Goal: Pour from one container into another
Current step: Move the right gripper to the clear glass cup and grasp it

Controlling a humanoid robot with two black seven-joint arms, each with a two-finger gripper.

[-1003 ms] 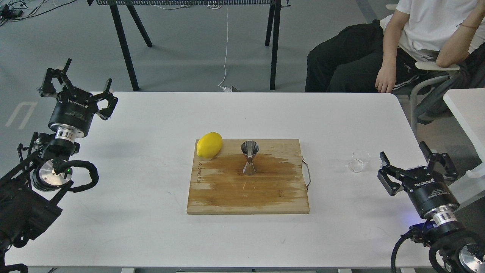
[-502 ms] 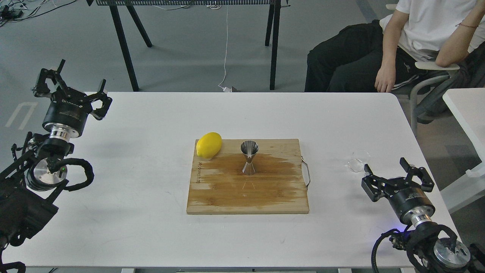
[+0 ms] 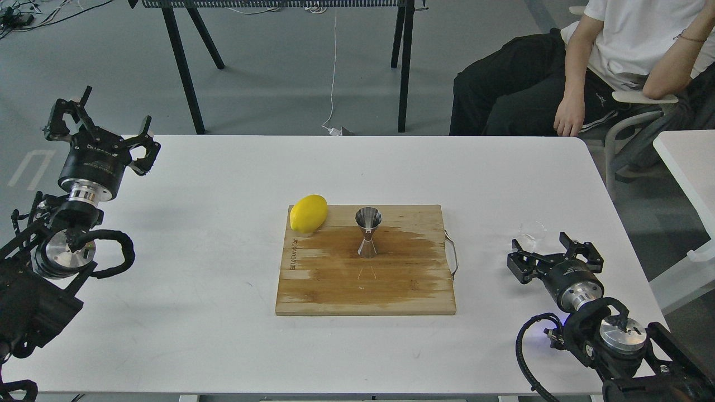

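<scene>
A rectangular wooden cutting board [image 3: 366,285] with a dark wet stain across its middle lies flat on the white table [image 3: 223,312], well apart from both grippers and roughly midway between them. An oval yellow lemon [image 3: 308,213] rests on the board's far corner, on the side toward the left gripper. A thin metal handle [image 3: 453,255] juts from the board's edge facing the right gripper. Beyond the table's far right corner, a seated person in a white shirt and black trousers [image 3: 564,72] occupies what looks like a chair.
</scene>
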